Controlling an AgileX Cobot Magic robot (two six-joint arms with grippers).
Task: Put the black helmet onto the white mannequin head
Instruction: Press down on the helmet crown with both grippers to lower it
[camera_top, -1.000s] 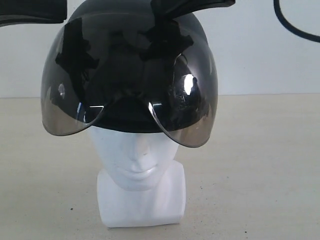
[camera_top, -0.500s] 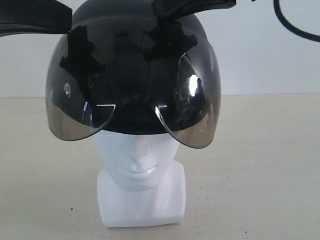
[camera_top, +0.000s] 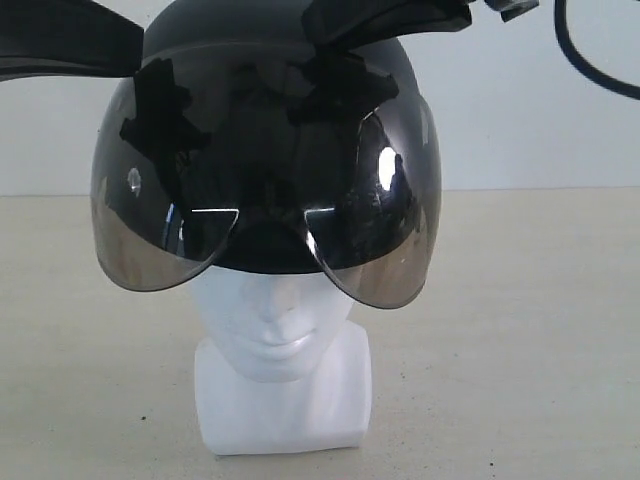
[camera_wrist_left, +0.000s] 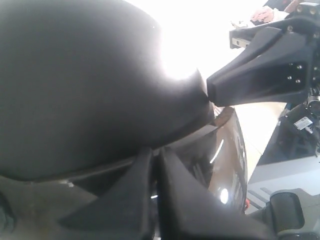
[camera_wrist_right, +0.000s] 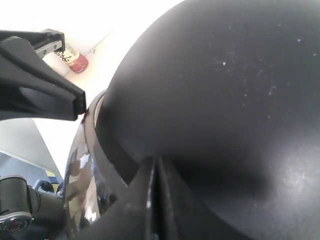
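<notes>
The black helmet (camera_top: 250, 35) hangs over the white mannequin head (camera_top: 278, 320), and its tinted visor (camera_top: 140, 235) covers the forehead. The face below the brow and the blocky neck still show. My left gripper (camera_wrist_left: 154, 151) is shut on the helmet's rim where shell meets visor. My right gripper (camera_wrist_right: 155, 161) is shut on the rim of the opposite side. In the exterior view both arms reach in from the top, the left arm (camera_top: 60, 40) and the right arm (camera_top: 385, 18). The crown of the head is hidden inside the helmet.
The mannequin stands on a beige table (camera_top: 520, 340) in front of a white wall. A black cable (camera_top: 590, 65) loops at the upper right. A small red bottle (camera_wrist_right: 75, 59) stands far off in the right wrist view.
The helmet has come down a little and shifted slightly right over the head. The left arm shows further into the exterior view. Both grips are unchanged.
</notes>
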